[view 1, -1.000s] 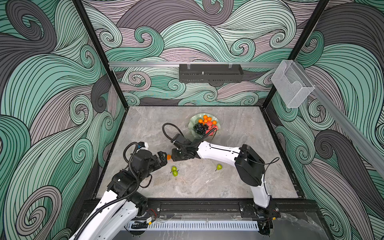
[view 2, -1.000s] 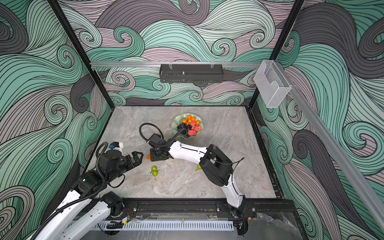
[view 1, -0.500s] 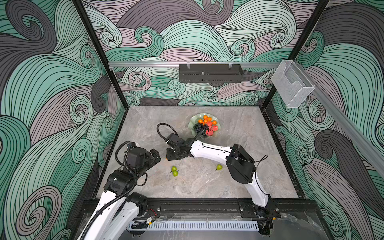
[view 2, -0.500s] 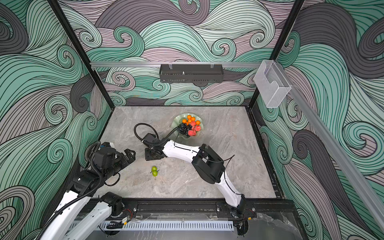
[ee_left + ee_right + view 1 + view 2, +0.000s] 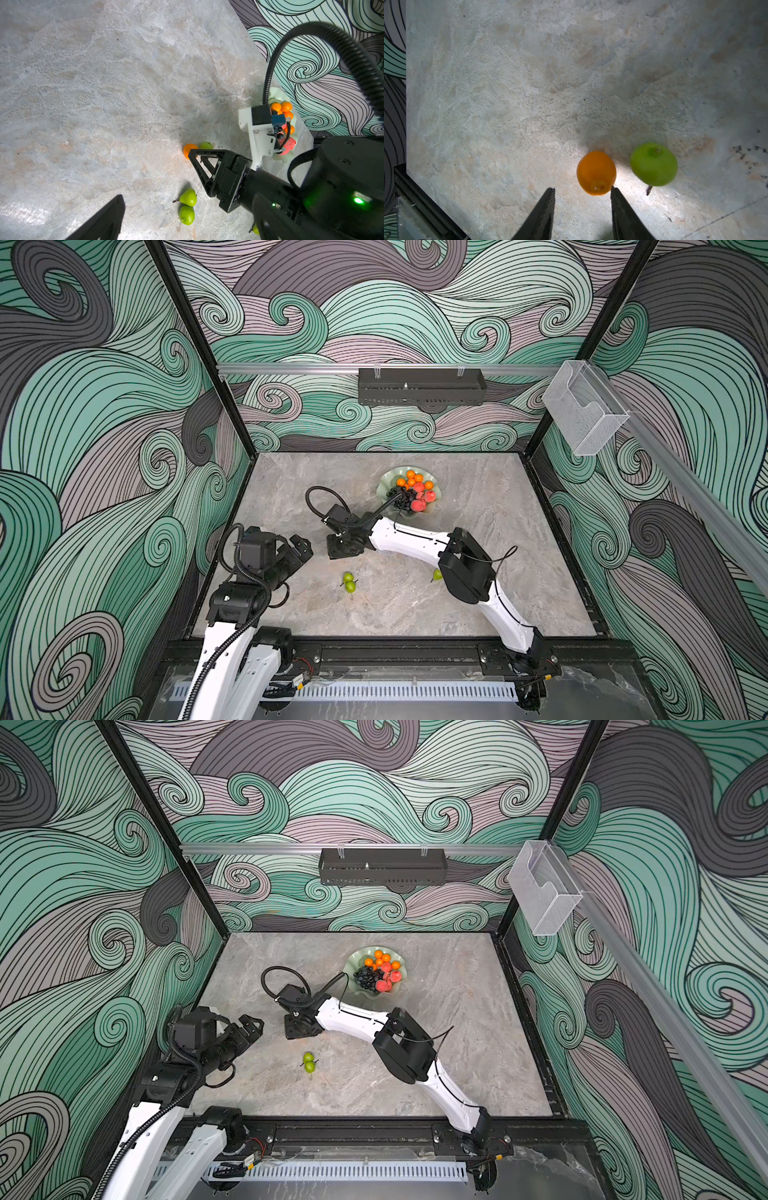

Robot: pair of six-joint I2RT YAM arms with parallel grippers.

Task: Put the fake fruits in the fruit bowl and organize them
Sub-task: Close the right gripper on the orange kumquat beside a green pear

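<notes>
Left of centre in a top view, right claw (image 5: 340,549) half-open, empty, at an orange (image 5: 596,172) (green pear (image 5: 654,164) beside); left claw (image 5: 302,548) gapes wide.

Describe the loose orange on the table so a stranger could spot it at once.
On the grey stone table, look away from the mint fruit bowl to the right gripper, low over the surface. Two fruits lie just beyond its tips. The orange is the round, orange-coloured one; its neighbour is a green pear.
</notes>
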